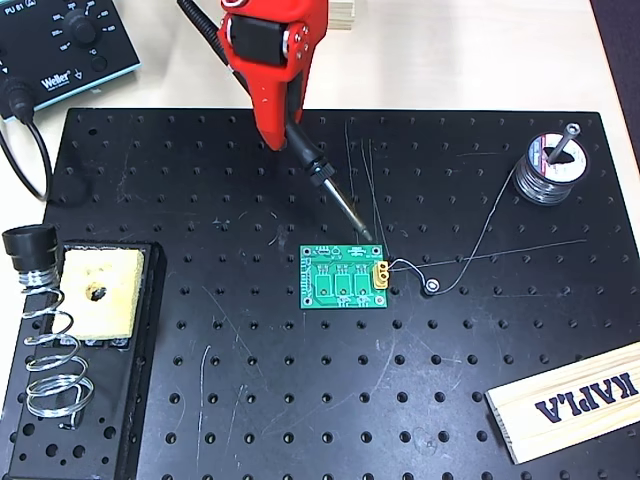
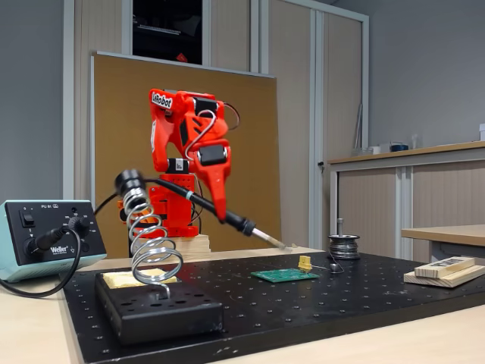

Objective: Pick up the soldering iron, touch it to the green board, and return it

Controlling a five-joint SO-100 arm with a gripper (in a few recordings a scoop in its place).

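My red gripper (image 1: 285, 135) is shut on the soldering iron (image 1: 318, 172), a slim black handle with a flared collar and thin silvery tip. In the fixed view the gripper (image 2: 220, 211) holds the soldering iron (image 2: 227, 217) slanted down to the right, clearly above the table. Its tip ends near the back edge of the green board (image 1: 344, 278), above it and apart from it. The green board (image 2: 285, 275) lies flat on the black perforated plate, with a small yellow connector on its right edge. The iron's black cable trails back past the arm.
The silver wire-coil stand (image 1: 48, 345) with a yellow sponge (image 1: 98, 292) sits at the left. A Weller station (image 1: 60, 45) is at top left, a solder spool (image 1: 552, 168) at right with wire running to the board, and a wooden block (image 1: 570, 400) at bottom right.
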